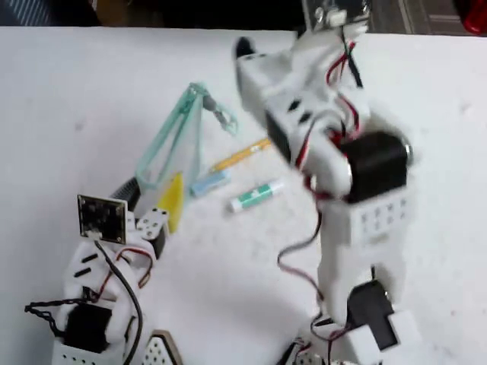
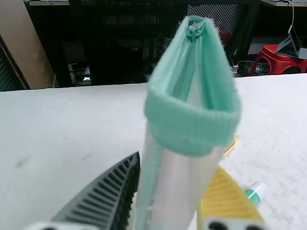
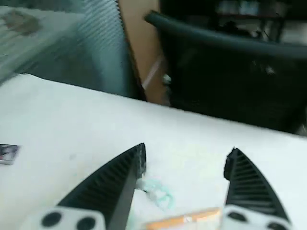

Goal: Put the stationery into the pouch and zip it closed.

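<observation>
Pouch (image 2: 192,120) between both fingers of left claw (image 2: 178,165)

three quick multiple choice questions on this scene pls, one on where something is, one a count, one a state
1. Where does the orange pencil lie?
A) on the table beside the pouch
B) inside the pouch
C) on the floor

2. How many loose stationery pieces lie on the table?
A) one
B) three
C) five

3. The right hand is:
A) shut on the pencil
B) shut on the pouch
C) open

Answers:
1 A: the high view shows the pencil on the bare table, outside the pouch.
2 B: the pencil, a small blue piece and a white-and-green stick.
3 C: in the right wrist view its two fingers stand wide apart and grip nothing.
</observation>
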Robot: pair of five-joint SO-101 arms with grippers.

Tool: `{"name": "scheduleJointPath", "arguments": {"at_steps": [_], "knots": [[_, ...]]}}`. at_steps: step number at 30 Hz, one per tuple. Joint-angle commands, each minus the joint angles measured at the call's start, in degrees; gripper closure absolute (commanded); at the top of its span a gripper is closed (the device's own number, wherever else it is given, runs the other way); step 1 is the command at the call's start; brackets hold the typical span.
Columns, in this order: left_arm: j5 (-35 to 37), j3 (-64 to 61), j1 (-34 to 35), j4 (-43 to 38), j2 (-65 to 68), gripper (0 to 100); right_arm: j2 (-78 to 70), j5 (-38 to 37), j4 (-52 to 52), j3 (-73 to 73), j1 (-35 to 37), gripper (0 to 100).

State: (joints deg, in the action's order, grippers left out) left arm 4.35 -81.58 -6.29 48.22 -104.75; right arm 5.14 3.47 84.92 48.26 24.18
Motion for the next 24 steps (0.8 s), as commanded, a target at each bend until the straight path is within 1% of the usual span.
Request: {"name": "scheduleJointPath", "arguments": {"at_steps": [1, 5, 7, 9, 12, 18, 24], "knots": [[-0.5, 0.5, -0.2, 0.1, 0.0, 80, -2.5, 5.3, -0.1, -2.0, -5.9, 75.1], [-0.5, 0.5, -0.2, 0.1, 0.0, 80, -8.4, 13.1, -0.1, -4.9, -10.8, 75.1], [-0.5, 0.5, -0.2, 0.1, 0.0, 80, -11.9, 18.3, -0.1, -6.2, -12.8, 75.1], [-0.6, 0.5, -0.2, 0.1, 0.0, 80, -15.6, 23.5, -0.1, -6.7, -14.2, 74.9], [-0.6, 0.5, -0.2, 0.1, 0.0, 80, -21.7, 28.2, -0.1, -6.6, -14.7, 74.9], [-0.7, 0.5, -0.2, 0.1, 0.0, 80, -32.7, 29.5, -0.4, -6.1, -13.8, 75.0], [-0.7, 0.5, -0.2, 0.1, 0.0, 80, -40.3, 29.6, -5.1, -6.1, -13.7, 75.1]]}}
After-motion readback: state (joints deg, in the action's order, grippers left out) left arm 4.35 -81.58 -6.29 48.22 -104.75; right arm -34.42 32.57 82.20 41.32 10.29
